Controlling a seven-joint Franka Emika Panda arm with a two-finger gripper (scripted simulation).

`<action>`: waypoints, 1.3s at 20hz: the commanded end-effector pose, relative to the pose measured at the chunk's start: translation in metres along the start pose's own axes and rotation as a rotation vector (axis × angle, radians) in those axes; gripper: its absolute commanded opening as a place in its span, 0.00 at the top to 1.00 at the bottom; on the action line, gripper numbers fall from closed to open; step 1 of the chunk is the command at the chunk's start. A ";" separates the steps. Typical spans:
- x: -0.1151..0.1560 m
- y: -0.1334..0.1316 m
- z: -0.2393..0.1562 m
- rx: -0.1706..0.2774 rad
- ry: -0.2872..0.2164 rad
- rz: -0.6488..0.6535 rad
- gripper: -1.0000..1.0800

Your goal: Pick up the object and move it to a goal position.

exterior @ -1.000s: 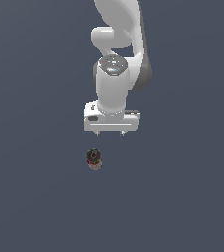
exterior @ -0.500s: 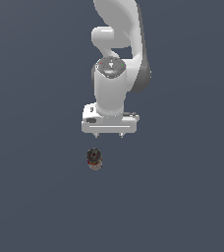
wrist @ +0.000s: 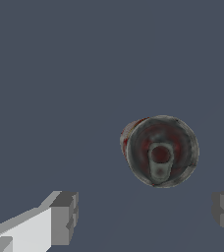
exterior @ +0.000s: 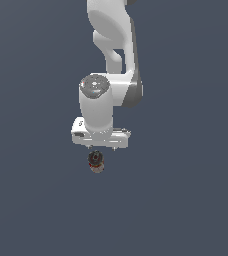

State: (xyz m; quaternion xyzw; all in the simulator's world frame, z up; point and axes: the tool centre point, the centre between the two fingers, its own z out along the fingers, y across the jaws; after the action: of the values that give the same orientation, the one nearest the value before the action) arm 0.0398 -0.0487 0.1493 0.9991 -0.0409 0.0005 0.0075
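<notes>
The small roundish dark object (exterior: 95,162), with a black top bearing red marks and a tan-grey lower part, rests on the flat dark blue-grey surface (exterior: 186,210). In the exterior view it lies just below the white arm's gripper (exterior: 101,148), slightly toward the exterior view's left of the midpoint between the fingertips, and apart from them.

In the wrist view the object (wrist: 159,151) appears as a circular, can-like end face: a dark rim, a reddish inner disc and a grey tab-shaped mark at the centre. Its long axis points roughly toward the camera, so the round top faces the gripper. A reddish side wall shows along one edge, which suggests a slight tilt.

The gripper (wrist: 146,214) is released: the two grey, blocky fingertips (wrist: 65,216) stand wide apart with nothing between them. The object is not yet between the fingers; it lies ahead of the line joining them and nearer one fingertip than the other.

Judgement: the coming move requires centring the fingers over the object before descent. The surface is smooth and matt
</notes>
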 end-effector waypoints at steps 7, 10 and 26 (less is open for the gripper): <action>0.021 0.025 0.020 0.013 -0.002 0.067 0.04; 0.023 0.027 0.022 0.015 -0.002 0.074 0.04; 0.021 0.027 0.072 0.015 -0.002 0.074 0.04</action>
State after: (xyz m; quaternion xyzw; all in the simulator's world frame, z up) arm 0.0584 -0.0780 0.0814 0.9970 -0.0778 -0.0009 0.0001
